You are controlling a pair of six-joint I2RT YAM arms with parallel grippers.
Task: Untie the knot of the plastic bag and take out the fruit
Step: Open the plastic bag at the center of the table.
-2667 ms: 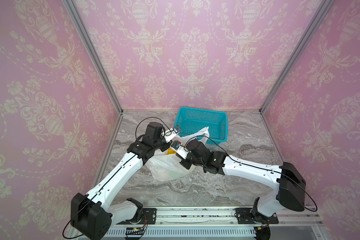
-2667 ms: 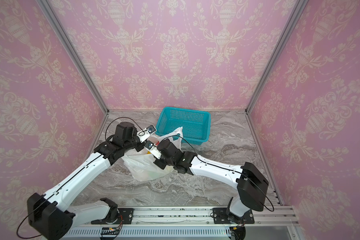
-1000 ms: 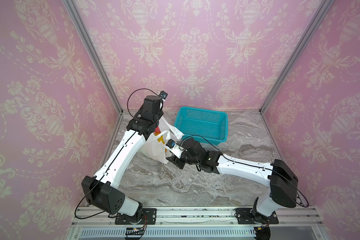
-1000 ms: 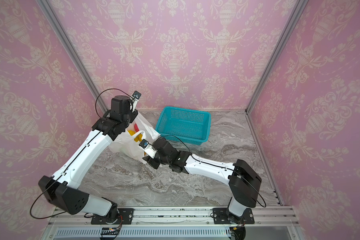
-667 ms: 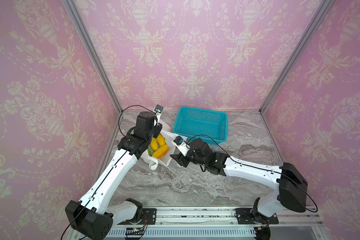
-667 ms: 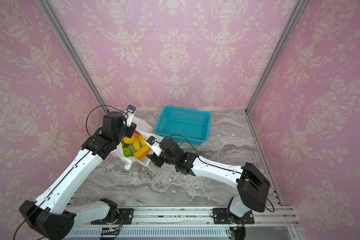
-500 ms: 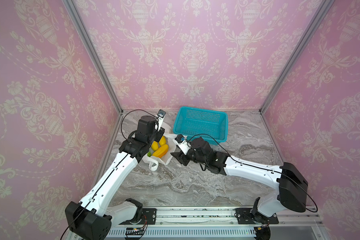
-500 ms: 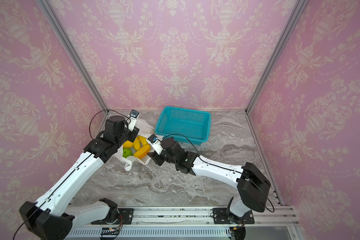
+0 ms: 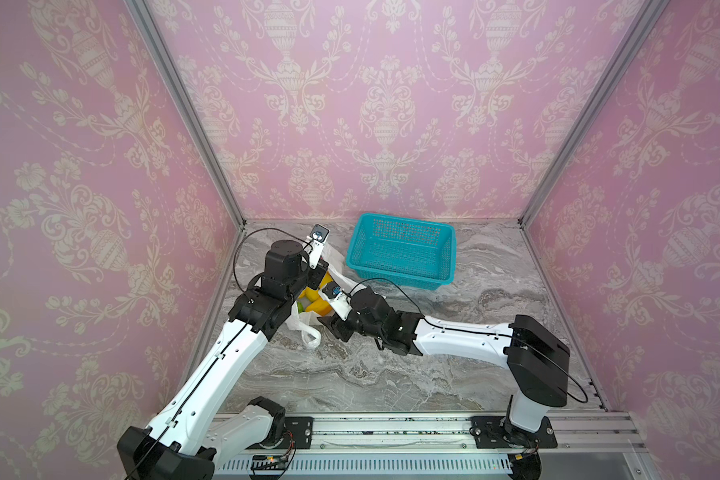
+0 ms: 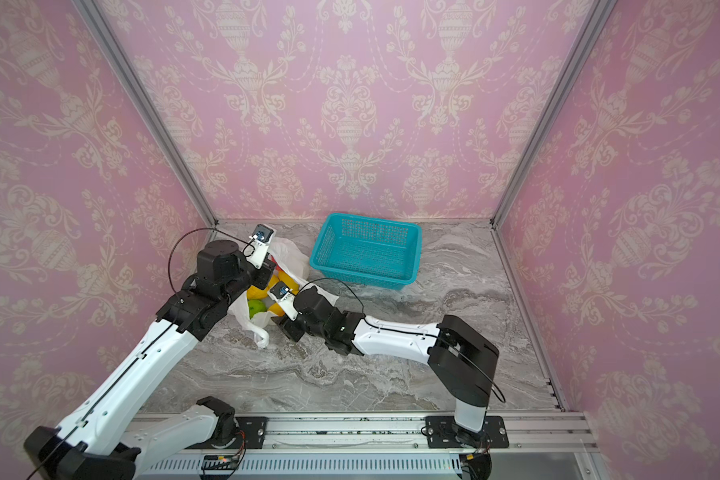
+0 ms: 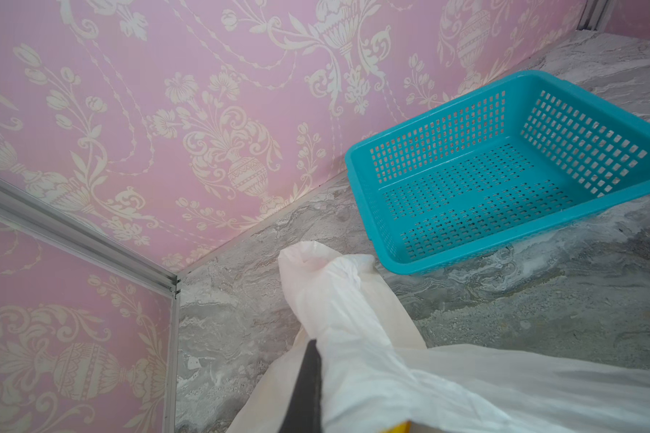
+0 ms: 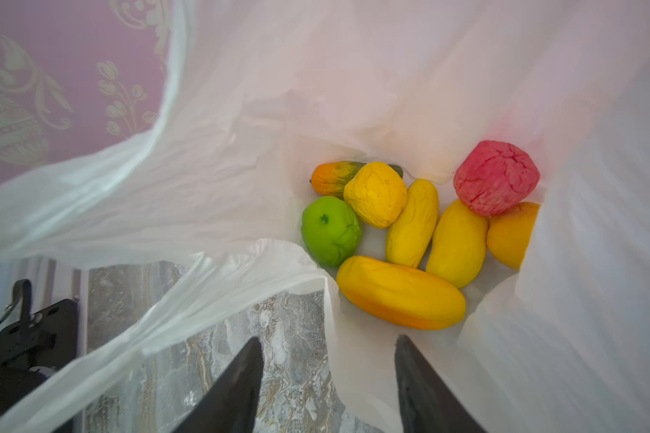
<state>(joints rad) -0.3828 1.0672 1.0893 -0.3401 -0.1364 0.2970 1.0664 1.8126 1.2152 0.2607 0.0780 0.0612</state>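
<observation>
Untying judged done: plastic bag (image 12: 391,93) lies open-mouthed on tabletop (image 9: 391,374), near teal basket (image 9: 400,274). Left claw (image 11: 312,356) pressed together, pinching bag film, lifting mouth. Right claw (image 12: 327,360) spread, empty, at mouth, bag rim between jaws. Fruit (image 12: 409,232) heaped inside bag. Step: fruit removal. Next: reach past rim, straddle nearest fruit, close without snagging film.

We find the plastic bag (image 10: 294,259), thin, crinkled and translucent white, slumped on the marble tabletop (image 9: 391,374) at its far left, mouth gaping wide. One handle loop (image 9: 311,334) lies loose on the stone. In the right wrist view we count eight pieces of fruit (image 12: 400,292) huddled together at the bag's bottom, touching: three yellow oblong ones, a yellow round one (image 12: 375,195), a green one (image 12: 331,230), a wrinkled red one (image 12: 496,178), an orange one partly hidden by film, and an orange-green piece (image 12: 333,178).
</observation>
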